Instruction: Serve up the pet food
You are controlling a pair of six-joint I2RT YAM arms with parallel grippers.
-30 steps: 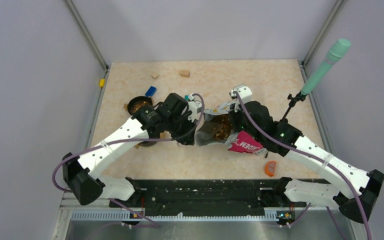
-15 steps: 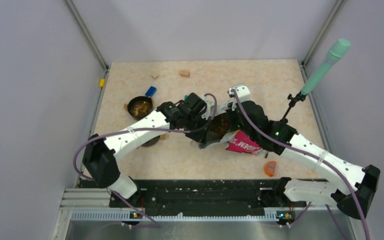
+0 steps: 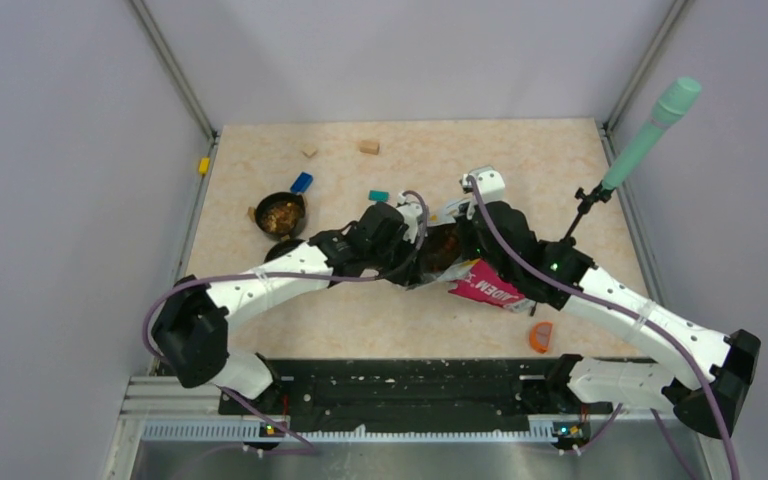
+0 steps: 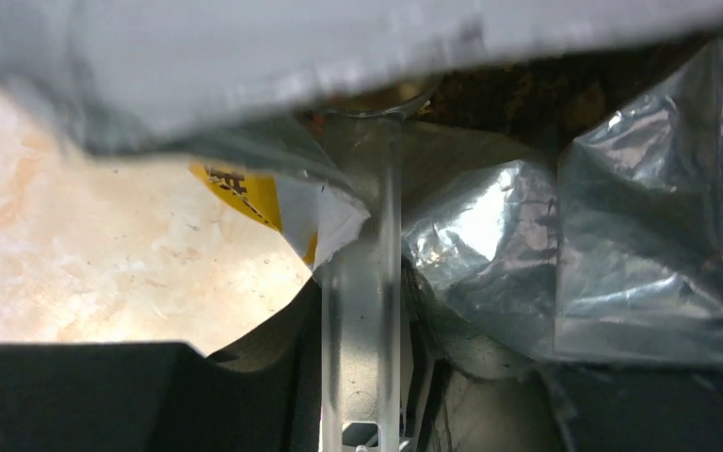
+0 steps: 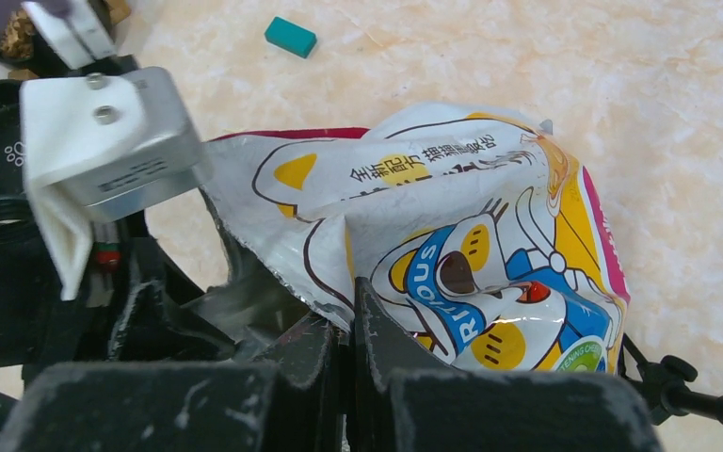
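Only the right wrist view reads "…OUS" on the bag [image 5: 471,235], pinched in the right jaws; left jaws clamp a clear handle [image 4: 362,311].

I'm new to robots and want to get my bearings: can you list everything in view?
table: one, beige marbled, under everything
bag: one, white with yellow and magenta print, centre, open
kibble: many, brown, in bag and in bowl
bowl: one, black, left
round thing: one, black, beside bowl, partly under left arm
scoop: one, clear, at bag mouth
wooden blocks: two, tan, far side
blue block: one, by bowl
teal block: one, beyond bag
yellow block: one, left edge
orange thing: one, near right
pole: one, mint-green, right edge
left gripper: black, shut on scoop
right gripper: black, shut on bag
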